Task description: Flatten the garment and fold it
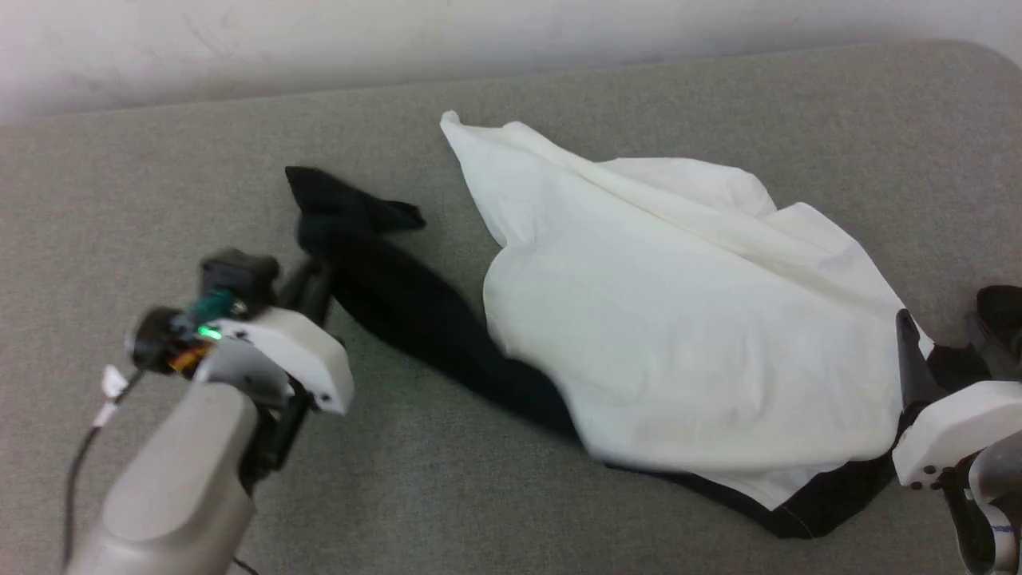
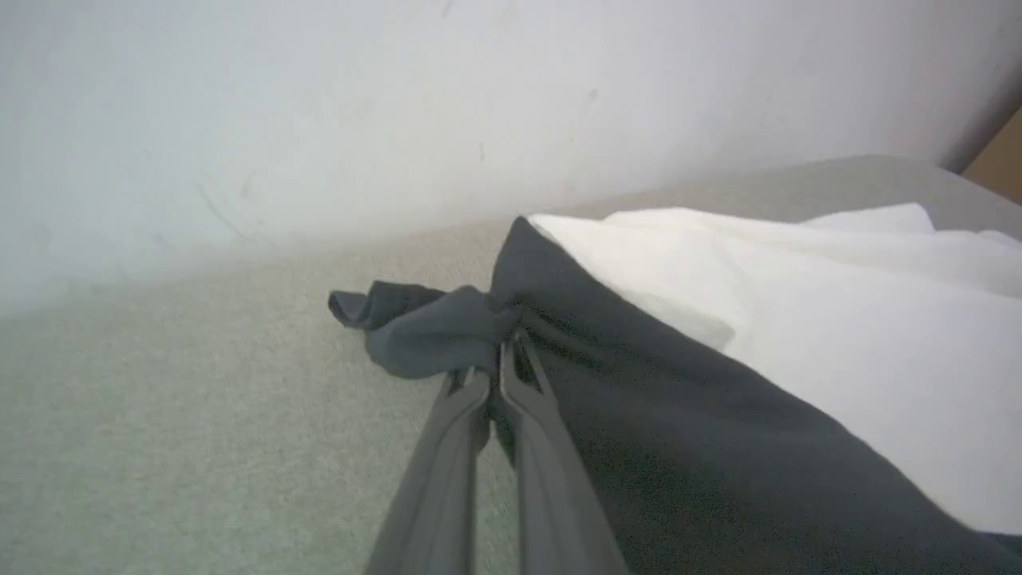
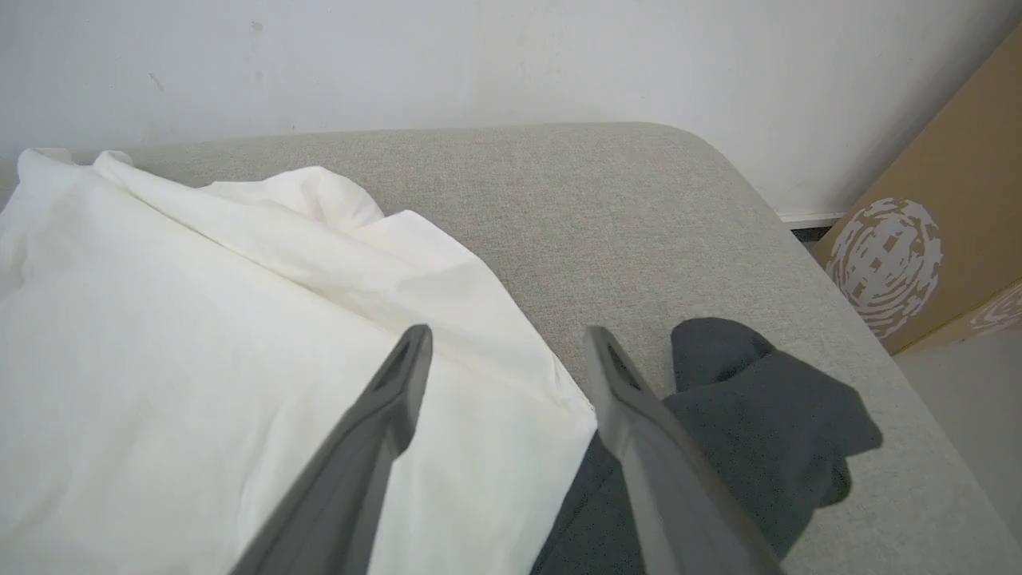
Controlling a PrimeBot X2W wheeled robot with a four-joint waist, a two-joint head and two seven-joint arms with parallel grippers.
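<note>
— Where was the garment [image 1: 679, 319]?
— Crumpled on the grey cushion [image 1: 718, 104], with its white body mid-cushion and one black sleeve [image 1: 415, 311] trailing toward the cushion's left.
— And the grippers?
— The left gripper [image 2: 495, 363] was clamped on that sleeve's end. The right gripper [image 3: 509, 339] hung released above the cushion's right side, fingers spread.

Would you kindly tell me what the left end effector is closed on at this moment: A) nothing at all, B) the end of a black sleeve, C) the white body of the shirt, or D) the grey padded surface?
B: the left wrist view shows the left end effector shut on the bunched end of the black sleeve, while the white body lies beside it, ungripped.
</note>
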